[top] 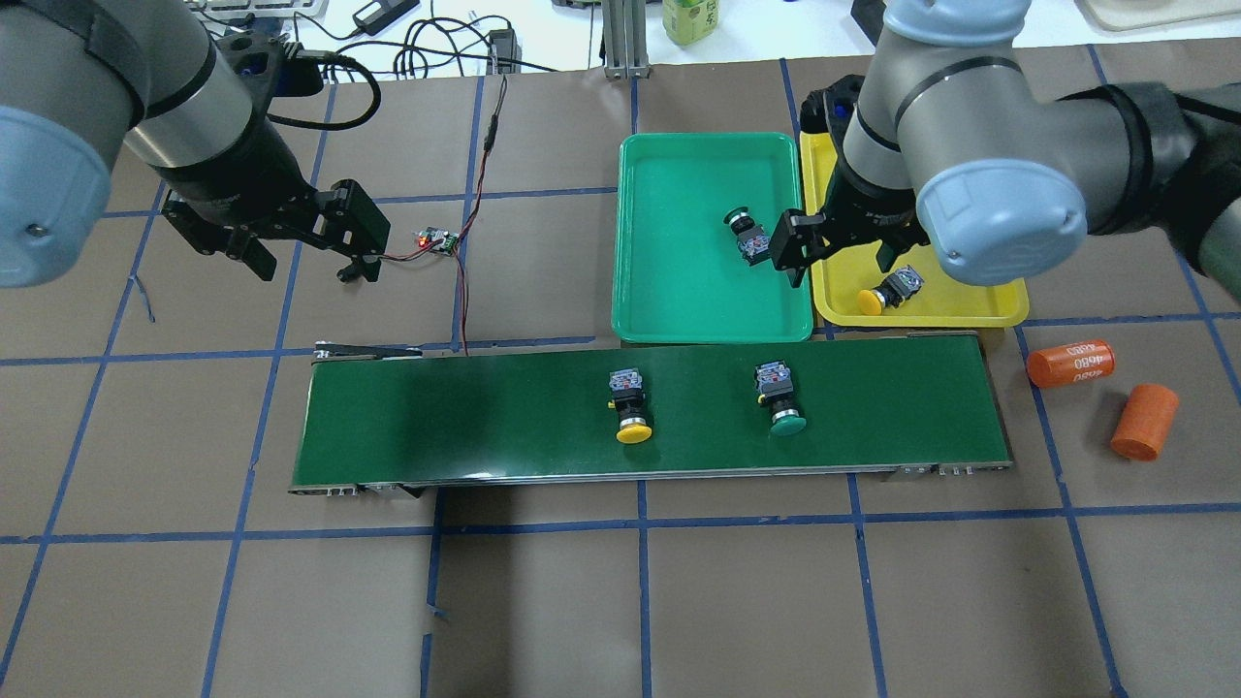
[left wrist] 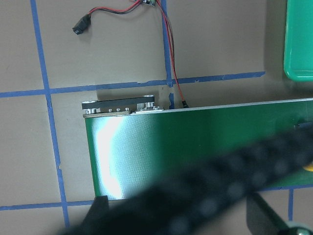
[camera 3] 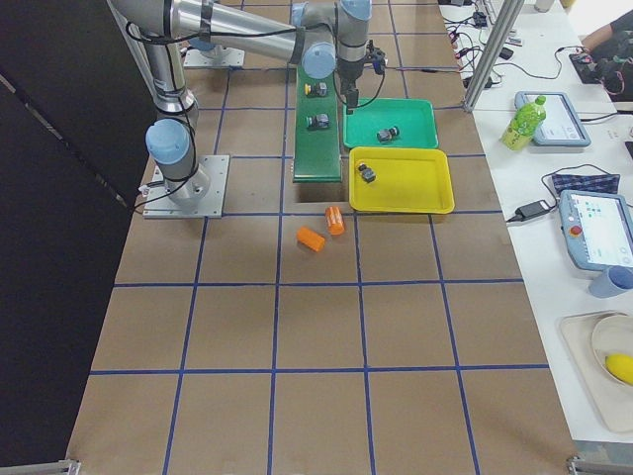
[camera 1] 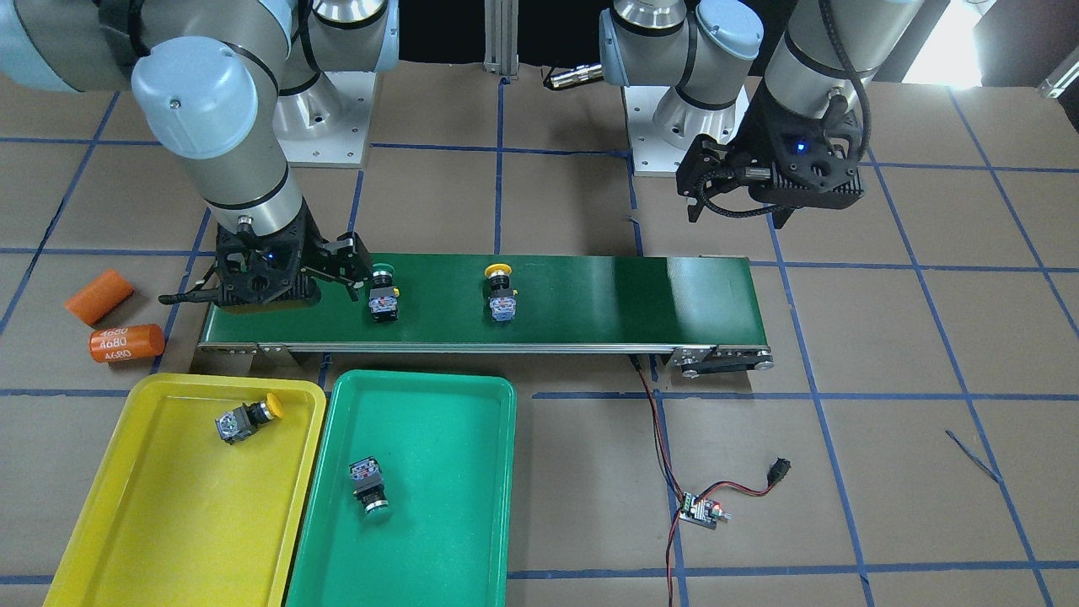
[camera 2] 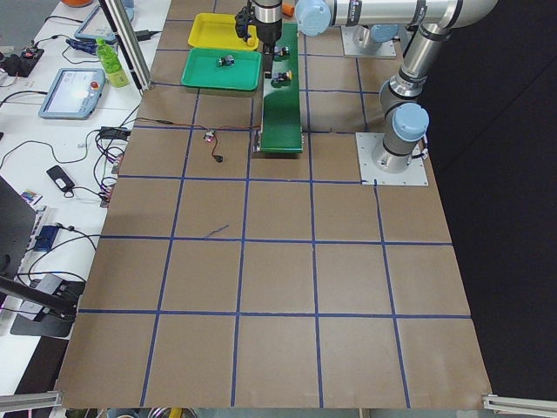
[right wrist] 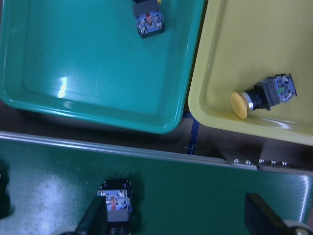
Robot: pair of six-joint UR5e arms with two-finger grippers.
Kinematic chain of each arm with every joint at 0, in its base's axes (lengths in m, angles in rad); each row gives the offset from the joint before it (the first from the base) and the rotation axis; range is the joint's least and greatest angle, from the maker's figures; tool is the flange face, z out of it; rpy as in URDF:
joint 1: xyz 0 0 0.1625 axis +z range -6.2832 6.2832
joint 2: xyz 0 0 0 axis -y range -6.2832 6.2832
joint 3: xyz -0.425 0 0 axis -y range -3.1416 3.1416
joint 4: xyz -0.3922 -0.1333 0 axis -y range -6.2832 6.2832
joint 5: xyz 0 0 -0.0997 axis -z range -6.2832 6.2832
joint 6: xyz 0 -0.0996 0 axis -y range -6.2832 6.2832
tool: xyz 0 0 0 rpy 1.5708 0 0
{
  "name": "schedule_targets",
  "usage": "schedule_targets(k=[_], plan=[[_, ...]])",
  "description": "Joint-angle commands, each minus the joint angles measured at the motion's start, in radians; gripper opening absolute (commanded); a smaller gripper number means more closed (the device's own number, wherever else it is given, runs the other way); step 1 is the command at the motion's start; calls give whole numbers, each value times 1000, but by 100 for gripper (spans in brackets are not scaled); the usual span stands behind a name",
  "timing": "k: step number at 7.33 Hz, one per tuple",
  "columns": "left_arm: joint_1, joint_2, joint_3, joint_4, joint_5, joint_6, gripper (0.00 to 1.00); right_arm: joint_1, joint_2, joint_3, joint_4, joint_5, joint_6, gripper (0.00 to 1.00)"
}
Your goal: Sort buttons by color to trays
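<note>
The sort looks about half done. One yellow-capped button [top: 887,291] lies on its side in the yellow tray [camera 1: 169,523], and one green-capped button [top: 747,235] lies in the green tray [camera 1: 438,506], each matching its tray.

Two buttons are left on the conveyor belt [top: 465,417], both with their caps pointing towards the robot. The belt's green button [top: 779,396] is below the right gripper [top: 839,254]. In the wrist view it sits close beside one finger [right wrist: 95,218], not centred between the two. The belt's yellow button [top: 628,399] is further along the belt from that gripper, towards the left arm's side.

The right gripper hangs over the belt's tray-side end with its jaws spread and nothing between them. Both trays are just beyond it, across the belt's edge.

The left gripper [top: 302,260] is also spread wide and empty. It hovers above the bench by the far end of the belt, well apart from every button.

The likely next step is for the right gripper to take the belt's green button, and the yellow one is left for after.
</note>
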Motion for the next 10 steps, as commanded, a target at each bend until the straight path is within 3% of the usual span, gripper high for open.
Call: schedule_targets(k=[1, 5, 7, 8, 9, 10], plan=[[1, 1, 2, 0, 0, 0, 100, 2, -46, 139, -3, 0, 1, 100], [1, 1, -4, 0, -1, -2, 100, 9, -38, 284, -218, 3, 1, 100], [1, 1, -3, 0, -3, -8, 100, 7, -8, 300, -289, 2, 1, 100], [1, 1, -4, 0, -1, -8, 100, 7, 6, 302, -334, 0, -2, 94], [1, 2, -4, 0, -1, -11, 100, 7, 7, 302, -334, -3, 5, 50], [1, 2, -3, 0, -1, -11, 100, 7, 7, 302, -336, -4, 7, 22]])
